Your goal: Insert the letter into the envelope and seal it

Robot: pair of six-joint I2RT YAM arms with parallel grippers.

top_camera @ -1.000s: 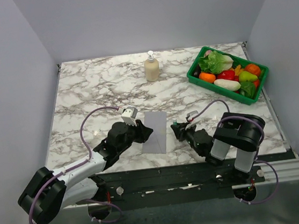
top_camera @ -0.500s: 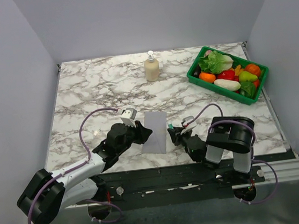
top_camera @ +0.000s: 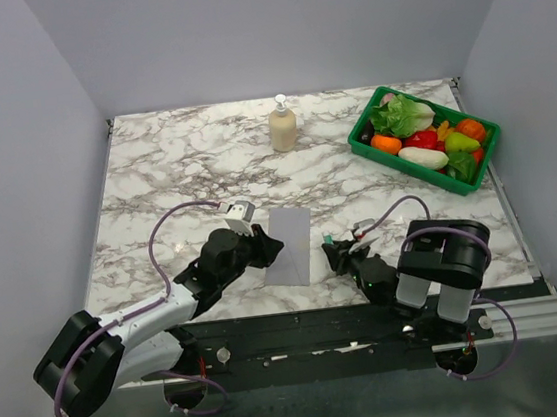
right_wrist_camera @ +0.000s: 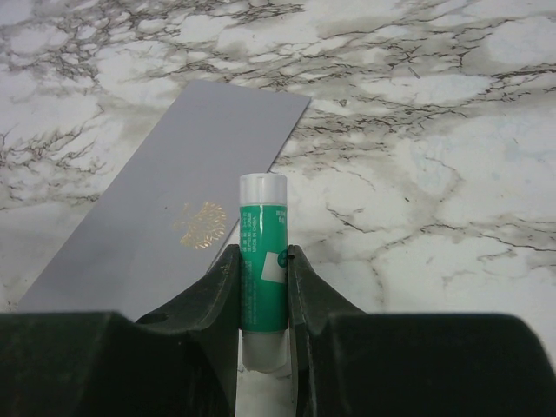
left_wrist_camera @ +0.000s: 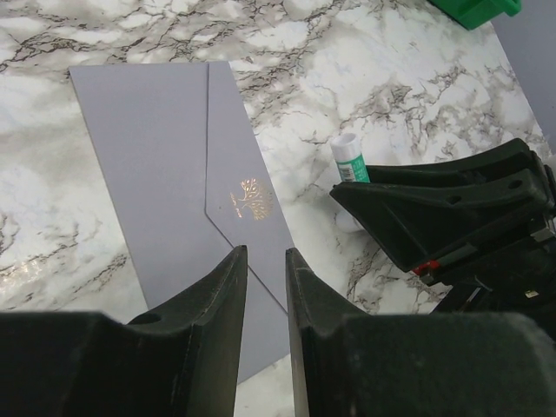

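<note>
The grey-lavender envelope (top_camera: 289, 245) lies flat near the table's front edge, its flap folded down with a gold emblem (left_wrist_camera: 250, 198) on it. The letter is out of view. My left gripper (top_camera: 270, 252) hovers low over the envelope's near left part (left_wrist_camera: 174, 156), its jaws a narrow gap apart with nothing between them (left_wrist_camera: 266, 252). Just right of the envelope, my right gripper (top_camera: 332, 253) is shut on a green glue stick (right_wrist_camera: 262, 221) with a pale cap. The stick points toward the envelope's edge (right_wrist_camera: 174, 217) and also shows in the left wrist view (left_wrist_camera: 351, 161).
A beige soap dispenser (top_camera: 282, 125) stands at the back middle. A green basket (top_camera: 360, 145) of toy vegetables sits at the back right. Grey walls close in the marble table on three sides.
The right gripper carried the glue stick left toward the envelope, then drew back a little to the right. The left gripper has stayed put over the envelope.
</note>
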